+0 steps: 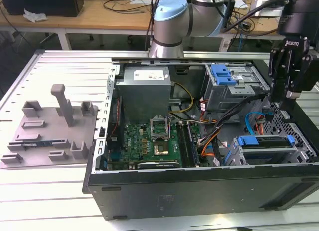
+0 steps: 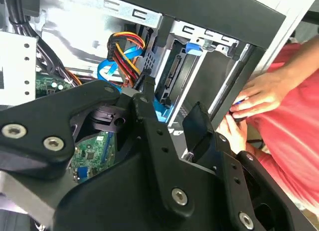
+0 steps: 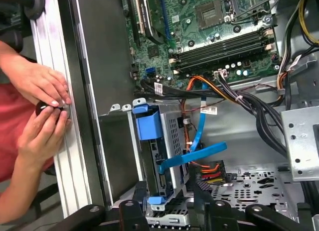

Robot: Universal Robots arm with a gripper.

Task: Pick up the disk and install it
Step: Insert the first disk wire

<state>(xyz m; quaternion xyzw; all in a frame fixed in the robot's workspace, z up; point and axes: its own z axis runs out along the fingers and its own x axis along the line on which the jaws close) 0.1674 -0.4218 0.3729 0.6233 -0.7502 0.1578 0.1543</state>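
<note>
The disk, silver with a bright blue carrier bracket, sits in the drive cage at the near corner of the open computer case, on the exterior view's right. My black gripper hangs open above that corner with nothing between its fingers. In the first wrist view the disk stands on edge in the cage, the gripper straddling its line. The second wrist view has the disk's connector end just beyond the gripper.
A person's hands pinch a small dark part beyond the case, at the table's edge. Orange and blue cables run next to the disk. A grey box with a blue latch, the power supply and the motherboard occupy the case.
</note>
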